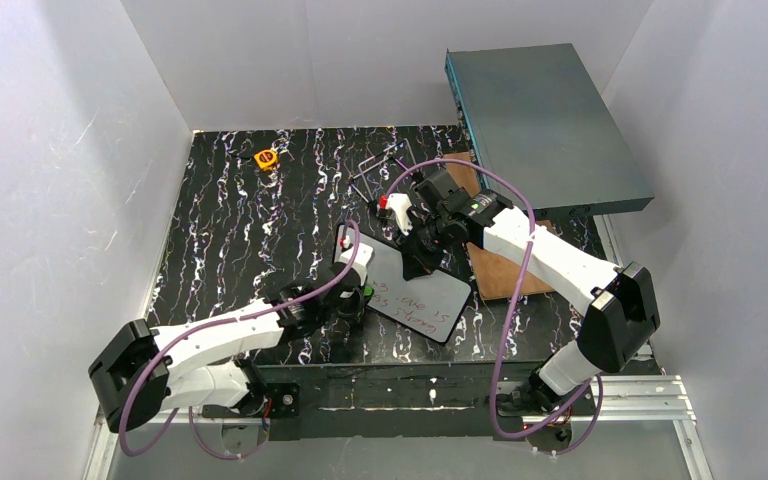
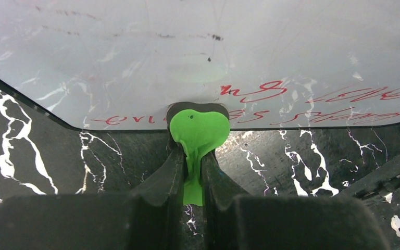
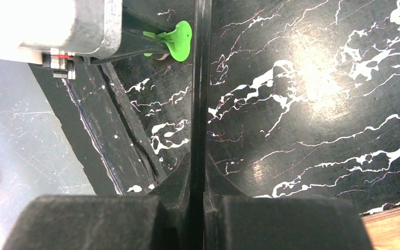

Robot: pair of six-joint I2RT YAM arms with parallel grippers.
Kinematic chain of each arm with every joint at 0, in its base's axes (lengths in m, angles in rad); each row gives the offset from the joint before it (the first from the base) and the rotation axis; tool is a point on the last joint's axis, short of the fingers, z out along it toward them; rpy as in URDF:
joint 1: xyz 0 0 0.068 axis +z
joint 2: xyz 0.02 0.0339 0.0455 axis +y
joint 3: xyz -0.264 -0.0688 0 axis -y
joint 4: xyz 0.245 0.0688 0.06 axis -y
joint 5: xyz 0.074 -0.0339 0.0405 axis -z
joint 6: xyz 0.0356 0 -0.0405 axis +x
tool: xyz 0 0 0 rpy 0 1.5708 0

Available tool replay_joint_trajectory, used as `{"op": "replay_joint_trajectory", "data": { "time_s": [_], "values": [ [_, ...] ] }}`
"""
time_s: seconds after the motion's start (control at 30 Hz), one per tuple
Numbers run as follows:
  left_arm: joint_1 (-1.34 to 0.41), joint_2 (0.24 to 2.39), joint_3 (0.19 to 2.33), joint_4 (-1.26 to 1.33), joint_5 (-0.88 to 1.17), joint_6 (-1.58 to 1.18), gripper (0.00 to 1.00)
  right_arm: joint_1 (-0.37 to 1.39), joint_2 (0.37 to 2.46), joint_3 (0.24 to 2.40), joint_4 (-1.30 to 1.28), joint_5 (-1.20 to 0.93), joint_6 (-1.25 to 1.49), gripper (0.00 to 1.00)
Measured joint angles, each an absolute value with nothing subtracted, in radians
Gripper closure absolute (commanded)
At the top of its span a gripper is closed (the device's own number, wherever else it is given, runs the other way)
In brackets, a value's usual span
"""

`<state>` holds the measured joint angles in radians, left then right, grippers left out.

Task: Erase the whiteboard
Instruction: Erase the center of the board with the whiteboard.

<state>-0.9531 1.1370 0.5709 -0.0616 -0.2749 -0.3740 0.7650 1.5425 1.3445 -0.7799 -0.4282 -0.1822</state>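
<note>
The whiteboard [image 1: 430,295] sits tilted at the table's front centre, with red handwriting [image 2: 271,94] on its near part. My left gripper [image 1: 358,290] is shut on a small green eraser piece [image 2: 198,130], which presses against the board's near framed edge [image 2: 135,127]. The white surface [image 2: 187,52] fills the upper part of the left wrist view. My right gripper [image 1: 415,265] is shut on the board's thin black frame, seen edge-on in the right wrist view [image 3: 200,78] between the fingers. The green piece [image 3: 174,41] also shows there, at the top.
A large grey-teal metal box [image 1: 545,125] stands at the back right. A brown wooden board [image 1: 500,270] lies under the right arm. A small orange object [image 1: 266,158] lies at the back left. A red-and-white part of my right gripper sits above the whiteboard.
</note>
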Motion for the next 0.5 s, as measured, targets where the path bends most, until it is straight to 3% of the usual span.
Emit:
{"op": "replay_joint_trajectory", "data": {
  "time_s": [0.5],
  "values": [
    [-0.953,1.110,0.759,-0.176,-0.324,-0.270,1.00,0.762,1.542,1.345,-0.767,-0.424,-0.179,0.99]
  ]
}}
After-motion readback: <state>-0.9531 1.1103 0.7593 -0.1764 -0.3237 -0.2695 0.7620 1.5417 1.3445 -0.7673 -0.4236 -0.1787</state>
